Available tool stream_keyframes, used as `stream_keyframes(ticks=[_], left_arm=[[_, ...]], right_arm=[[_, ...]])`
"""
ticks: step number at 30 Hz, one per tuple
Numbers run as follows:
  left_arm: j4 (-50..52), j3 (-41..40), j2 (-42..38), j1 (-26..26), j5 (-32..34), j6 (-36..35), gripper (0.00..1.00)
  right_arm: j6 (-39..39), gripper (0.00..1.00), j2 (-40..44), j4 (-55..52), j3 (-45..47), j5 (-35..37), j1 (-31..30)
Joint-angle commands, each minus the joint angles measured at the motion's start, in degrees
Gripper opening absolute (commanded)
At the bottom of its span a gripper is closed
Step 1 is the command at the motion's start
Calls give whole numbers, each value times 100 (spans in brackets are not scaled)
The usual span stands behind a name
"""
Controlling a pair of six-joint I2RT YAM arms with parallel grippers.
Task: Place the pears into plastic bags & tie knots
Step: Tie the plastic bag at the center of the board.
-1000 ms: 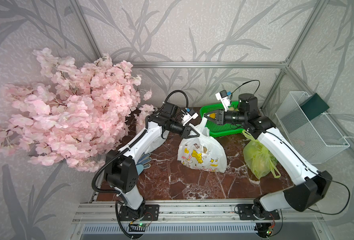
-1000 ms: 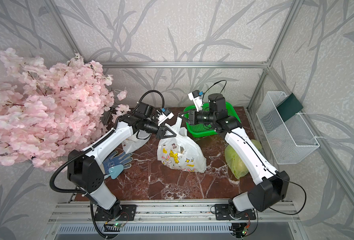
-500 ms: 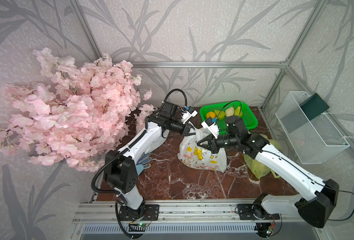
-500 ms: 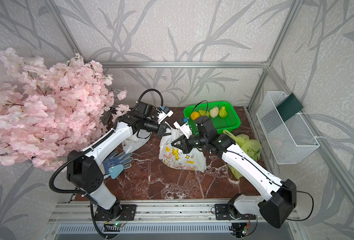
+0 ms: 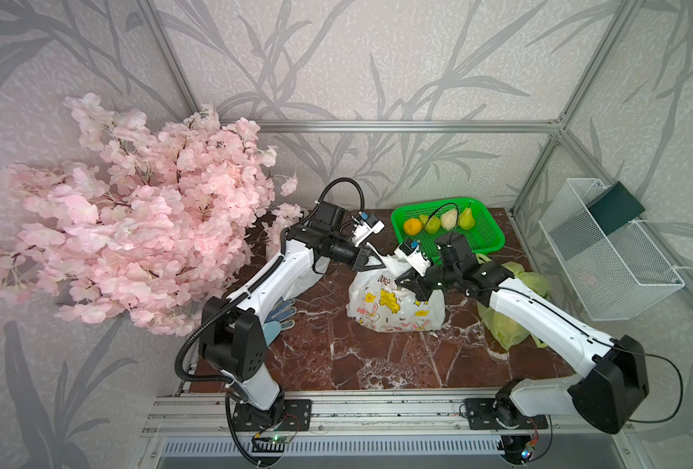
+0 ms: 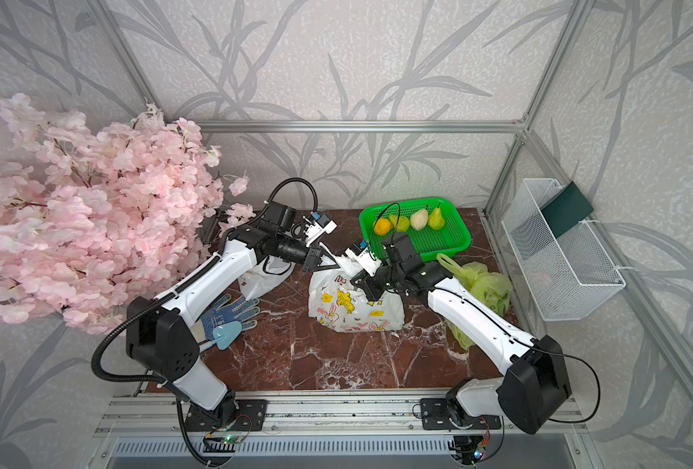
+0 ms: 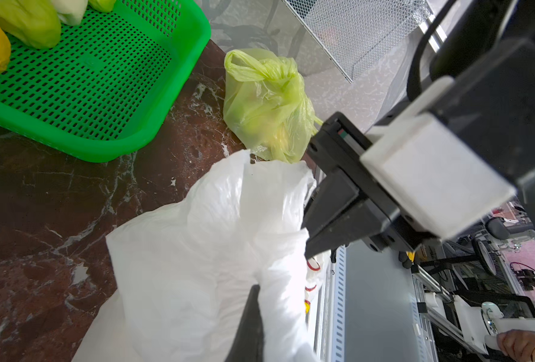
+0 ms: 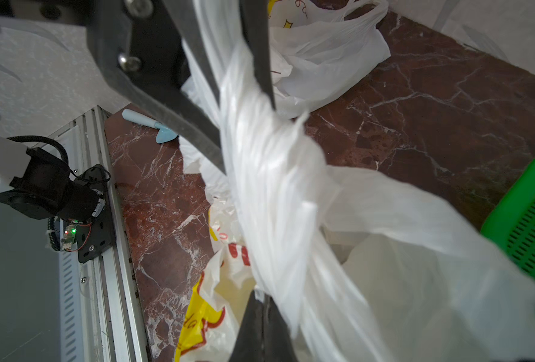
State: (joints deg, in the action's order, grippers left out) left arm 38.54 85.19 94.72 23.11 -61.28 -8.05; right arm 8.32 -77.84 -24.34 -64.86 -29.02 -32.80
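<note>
Marble tabletop (image 5: pixel 336 365) holds the white bag (image 5: pixel 393 312), its gathered top stretched between right gripper (image 5: pixel 402 281), clamped on the nearer side, and left gripper (image 5: pixel 378 264), clamped just beyond; loose pears (image 5: pixel 466 219) lie farther back in the green basket (image 5: pixel 489 239).

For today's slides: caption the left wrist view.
Left gripper and right gripper pinch the white bag; yellow-green bag and green basket lie beyond.
</note>
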Motion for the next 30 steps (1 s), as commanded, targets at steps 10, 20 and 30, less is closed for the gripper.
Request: stream_keyframes(ticks=[10, 20, 30], left_arm=[[7, -34, -86, 158, 63, -317, 38], [-538, -122, 13, 260, 413, 232, 40], [-2364, -816, -106, 435, 728, 1677, 36]], right_arm=[[487, 0, -114, -14, -135, -396, 46], [539, 0, -99, 1, -51, -373, 50], [583, 0, -117, -71, -15, -219, 46]])
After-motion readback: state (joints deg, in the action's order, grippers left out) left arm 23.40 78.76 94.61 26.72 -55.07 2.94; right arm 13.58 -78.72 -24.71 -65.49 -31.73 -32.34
